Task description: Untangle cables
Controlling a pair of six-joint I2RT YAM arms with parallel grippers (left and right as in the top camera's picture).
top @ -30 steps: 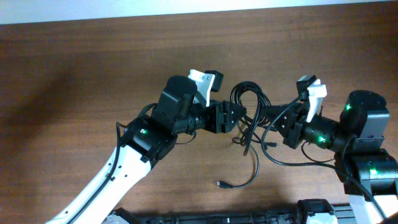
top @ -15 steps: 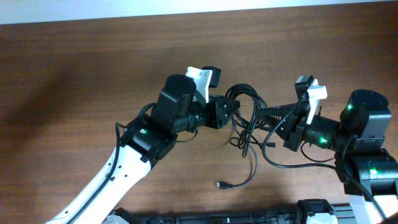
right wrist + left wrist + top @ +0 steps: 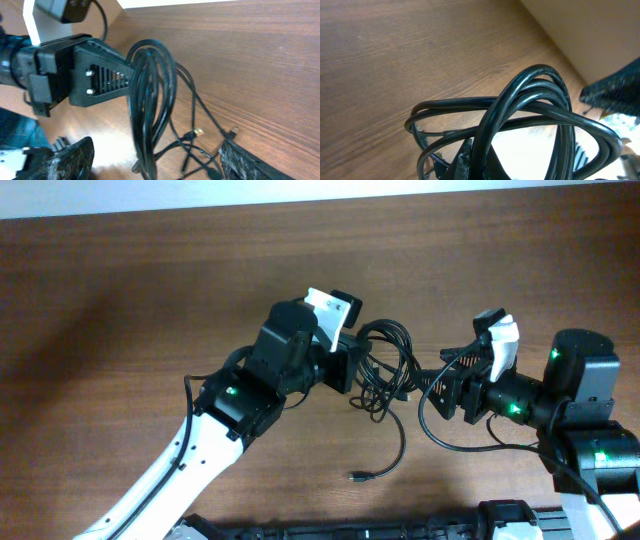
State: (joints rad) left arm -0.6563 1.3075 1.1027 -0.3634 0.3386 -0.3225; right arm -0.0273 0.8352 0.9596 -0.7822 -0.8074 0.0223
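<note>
Trailing cables (image 3: 385,375) rest on brown wood-grain table (image 3: 120,300).

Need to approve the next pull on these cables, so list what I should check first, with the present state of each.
1. Left gripper grips the cables: ok, the coil is pinched at its tip.
2. Right gripper holds a strand: not ok, it is open with nothing clamped.
3. Loops separated: not ok, they are bunched in one coil.
4. Trailing plug end lies free on the table: ok.
5. Where the knot sits inside the coil: cannot tell.
</note>
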